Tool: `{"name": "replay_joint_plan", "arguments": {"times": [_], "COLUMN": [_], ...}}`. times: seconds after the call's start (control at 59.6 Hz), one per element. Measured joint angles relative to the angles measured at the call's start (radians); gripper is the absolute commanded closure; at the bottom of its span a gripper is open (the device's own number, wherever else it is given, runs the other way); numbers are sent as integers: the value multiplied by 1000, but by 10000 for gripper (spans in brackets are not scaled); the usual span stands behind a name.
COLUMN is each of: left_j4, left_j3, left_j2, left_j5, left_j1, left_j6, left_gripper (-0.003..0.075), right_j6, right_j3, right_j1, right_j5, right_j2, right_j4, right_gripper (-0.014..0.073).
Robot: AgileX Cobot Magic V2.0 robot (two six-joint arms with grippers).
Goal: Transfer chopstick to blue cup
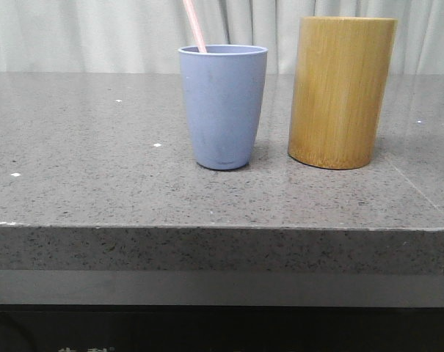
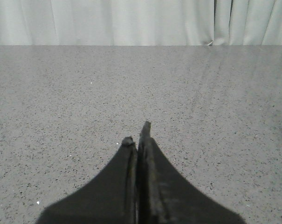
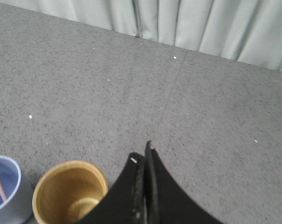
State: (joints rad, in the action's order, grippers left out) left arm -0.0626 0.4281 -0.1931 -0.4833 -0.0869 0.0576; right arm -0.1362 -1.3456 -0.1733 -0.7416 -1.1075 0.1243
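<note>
While chopstick [image 1: 194, 26] stands in blue cup [image 1: 222, 106], both tools clenched, empty: left tool [image 2: 138, 134], right tool [image 3: 143, 153] apart from it.

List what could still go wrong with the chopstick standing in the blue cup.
1. The chopstick leans against the rim of the blue cup and sticks out well above it, so a bump could tip it out.
2. The right gripper, shut, hangs close to the bamboo cup; a careless move might knock it.
</note>
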Motion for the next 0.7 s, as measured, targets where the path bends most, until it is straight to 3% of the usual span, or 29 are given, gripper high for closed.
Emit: {"name": "replay_joint_plan", "arguments": {"times": [0.503,0.705], "left_j4": [0,0], "left_j3": [0,0], "left_j2": [0,0], "left_j5": [0,0], "left_j1": [0,0], "left_j6": [0,0], "left_gripper": [739,739], "right_j6": [0,0], "right_j3": [676,839], "right_j1": [2,2], "right_j5": [229,262], "right_j2": [624,864], "right_j4": [23,76], "right_gripper": [680,680]}}
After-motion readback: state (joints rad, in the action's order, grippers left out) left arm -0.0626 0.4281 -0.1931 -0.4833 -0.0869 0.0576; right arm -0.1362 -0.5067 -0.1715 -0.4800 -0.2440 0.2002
